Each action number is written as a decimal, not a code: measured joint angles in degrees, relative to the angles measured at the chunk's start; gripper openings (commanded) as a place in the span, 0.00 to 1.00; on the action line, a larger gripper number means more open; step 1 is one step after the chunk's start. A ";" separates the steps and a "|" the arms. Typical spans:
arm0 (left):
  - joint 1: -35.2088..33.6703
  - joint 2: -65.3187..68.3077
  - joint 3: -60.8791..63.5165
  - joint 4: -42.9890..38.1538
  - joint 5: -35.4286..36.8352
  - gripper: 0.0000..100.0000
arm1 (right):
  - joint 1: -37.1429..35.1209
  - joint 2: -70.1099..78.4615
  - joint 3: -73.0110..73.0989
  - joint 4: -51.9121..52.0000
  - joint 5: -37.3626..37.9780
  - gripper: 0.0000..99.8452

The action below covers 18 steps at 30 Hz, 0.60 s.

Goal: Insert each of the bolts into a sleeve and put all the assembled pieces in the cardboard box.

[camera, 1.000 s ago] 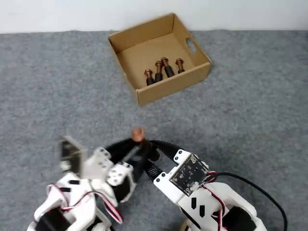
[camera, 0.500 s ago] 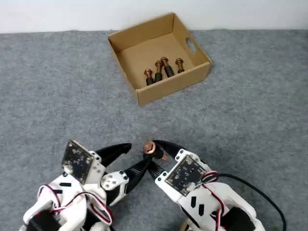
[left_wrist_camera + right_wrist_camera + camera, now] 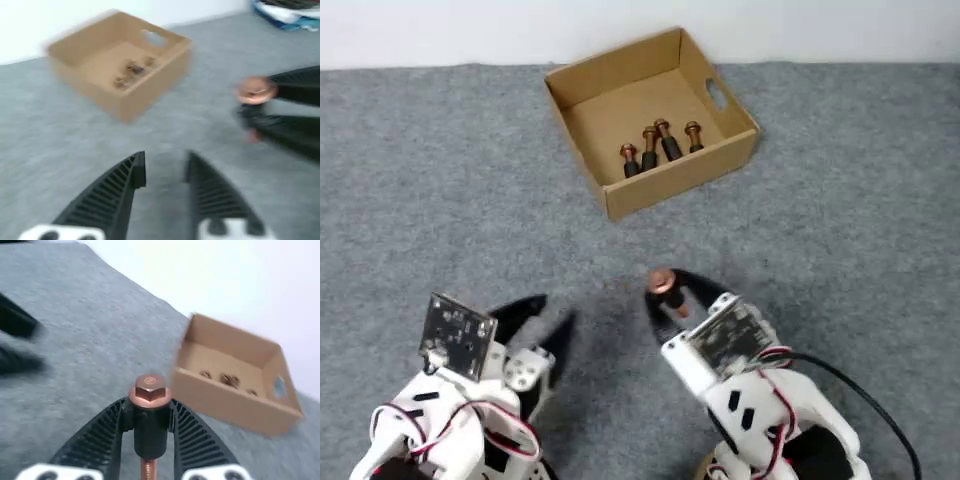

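- High view: the box (image 3: pixel 680 178) sits at the far edge of the carpet (image 3: pixel 840 220), close to the white wall (image 3: pixel 440 30); bare carpet lies on both sides of it and between it and the arms; four pieces (image 3: pixel 660 145) lie side by side on its floor, toward its near wall; the right gripper (image 3: pixel 668 290) is well apart from the box on its near side and grips a bolt (image 3: pixel 663 283), copper head nearer the box; the left gripper (image 3: pixel 550 312) is farther from the box, jaws parted, nothing between them.
- Left wrist view: the left gripper's parted jaws point at bare carpet short of the box; the pieces show on the box floor, blurred; the right gripper with the bolt is beside, apart from the box.
- Right wrist view: the jaws clamp a black sleeve (image 3: pixel 150 432) with the bolt through it; the box lies beyond, bare carpet between; pieces rest by its near wall; its side wall has a hand-hole.
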 measured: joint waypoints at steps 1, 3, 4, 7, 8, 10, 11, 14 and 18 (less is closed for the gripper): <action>-3.25 0.00 0.97 0.00 -1.76 0.01 | 2.11 0.00 0.00 0.00 -1.32 0.01; -9.67 0.00 4.04 0.00 -4.75 0.00 | 5.98 -0.09 0.00 0.62 -3.96 0.01; -12.84 0.00 6.33 0.00 -6.33 0.00 | 8.26 -0.09 0.00 1.58 -5.45 0.01; -20.75 0.09 13.54 -1.32 -9.58 0.00 | 15.47 -0.09 0.00 4.75 -9.85 0.01; -22.59 0.09 15.74 -2.29 -10.46 0.00 | 17.93 -0.09 0.00 5.80 -11.08 0.01; -24.97 0.09 19.69 -3.69 -12.13 0.00 | 21.80 -0.09 0.00 7.47 -13.27 0.01; -25.32 0.09 21.80 -4.48 -13.10 0.00 | 22.95 -0.09 0.00 7.91 -14.15 0.01; -26.02 0.09 28.57 -7.47 -14.77 0.00 | 23.82 0.35 0.00 7.91 -15.65 0.01; -26.46 0.09 36.48 -11.60 -15.12 0.01 | 24.18 7.03 -2.46 7.91 -16.18 0.01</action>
